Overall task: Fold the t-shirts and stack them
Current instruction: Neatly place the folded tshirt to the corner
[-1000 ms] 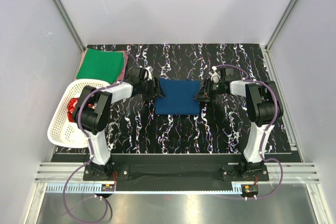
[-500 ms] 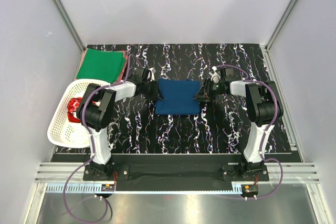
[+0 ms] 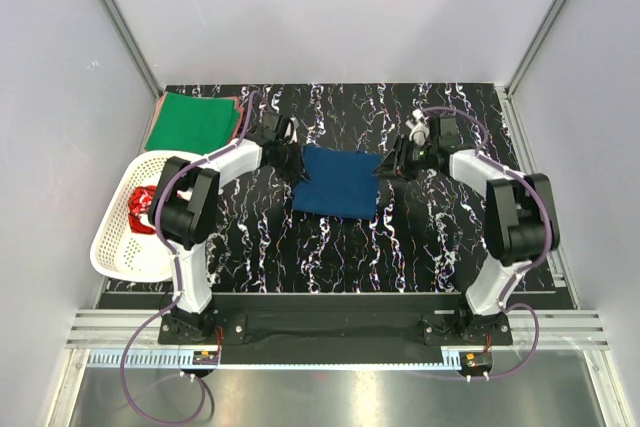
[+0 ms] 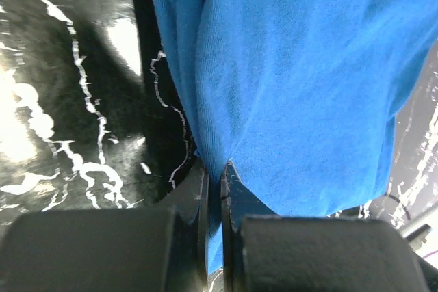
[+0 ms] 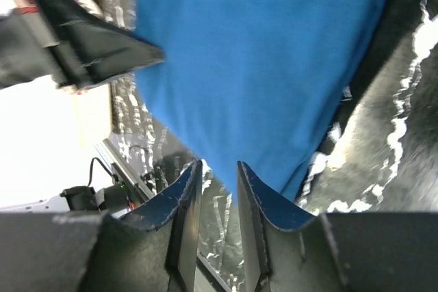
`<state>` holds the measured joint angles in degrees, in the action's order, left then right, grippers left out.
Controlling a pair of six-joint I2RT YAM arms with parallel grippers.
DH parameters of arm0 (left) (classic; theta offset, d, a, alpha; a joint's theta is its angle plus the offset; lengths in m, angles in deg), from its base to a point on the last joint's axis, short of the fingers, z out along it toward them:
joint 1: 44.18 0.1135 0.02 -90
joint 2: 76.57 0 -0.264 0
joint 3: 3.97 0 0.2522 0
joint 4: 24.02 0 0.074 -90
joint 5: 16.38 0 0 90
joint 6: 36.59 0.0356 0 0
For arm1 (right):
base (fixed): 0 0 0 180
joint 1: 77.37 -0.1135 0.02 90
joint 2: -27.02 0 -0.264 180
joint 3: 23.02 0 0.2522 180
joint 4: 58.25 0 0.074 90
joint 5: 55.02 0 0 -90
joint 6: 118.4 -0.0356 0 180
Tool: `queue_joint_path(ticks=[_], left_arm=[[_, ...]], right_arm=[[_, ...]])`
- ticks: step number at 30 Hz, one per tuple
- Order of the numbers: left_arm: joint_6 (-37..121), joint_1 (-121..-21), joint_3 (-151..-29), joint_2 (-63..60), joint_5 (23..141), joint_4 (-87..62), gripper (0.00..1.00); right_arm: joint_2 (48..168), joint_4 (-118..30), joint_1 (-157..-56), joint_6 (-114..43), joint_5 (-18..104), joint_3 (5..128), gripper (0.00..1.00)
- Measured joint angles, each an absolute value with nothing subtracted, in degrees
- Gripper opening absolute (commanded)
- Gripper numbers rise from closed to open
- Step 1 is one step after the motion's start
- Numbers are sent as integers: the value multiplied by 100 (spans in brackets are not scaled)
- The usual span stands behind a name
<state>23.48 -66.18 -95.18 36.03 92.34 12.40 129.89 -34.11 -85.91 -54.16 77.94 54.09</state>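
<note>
A blue t-shirt (image 3: pixel 335 185), folded to a rectangle, lies in the middle of the black marbled table. My left gripper (image 3: pixel 291 160) is at the middle of its left edge, and in the left wrist view (image 4: pixel 220 167) it is shut with blue cloth (image 4: pixel 294 80) pinched between the fingers. My right gripper (image 3: pixel 386 166) is above the right edge. In the right wrist view (image 5: pixel 219 167) the cloth (image 5: pixel 253 59) lies beyond the fingertips, which stay narrowly apart. A green t-shirt (image 3: pixel 192 121) lies folded at the back left on a reddish-pink one (image 3: pixel 238 115).
A white lattice basket (image 3: pixel 112 247) stands at the left edge with a red t-shirt (image 3: pixel 142 209) in it. The table's front edge (image 3: pixel 330 292) runs just ahead of the arm bases. Grey walls enclose the back and sides.
My left gripper has shut on the blue t-shirt's left edge. My right gripper has moved up, and the left has hardly moved.
</note>
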Motion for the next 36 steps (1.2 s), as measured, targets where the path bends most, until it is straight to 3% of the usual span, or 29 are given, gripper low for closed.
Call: queue_joint_path(ticks=[8,22,29,31,36], left_arm=[[2652,-6629,-9933,3601,8595,1941,0],[3071,-6629,-10696,3603,7717,2649,0],[2966,-6616,-10619,3686,7655,2693,19],[2944,-6579,-10600,3800,7649,2693,32],[2857,-6347,-10429,4025,7712,2575,36]], right_arm=[[12067,-3044,-8591,-5386,7595,5543,35],[11892,-2810,-8591,-5372,7333,5543,36],[11892,-2815,-8591,-5370,7296,5532,36],[11892,-2812,-8591,-5370,7291,5532,36],[11892,-2810,-8591,-5370,7280,5532,36]])
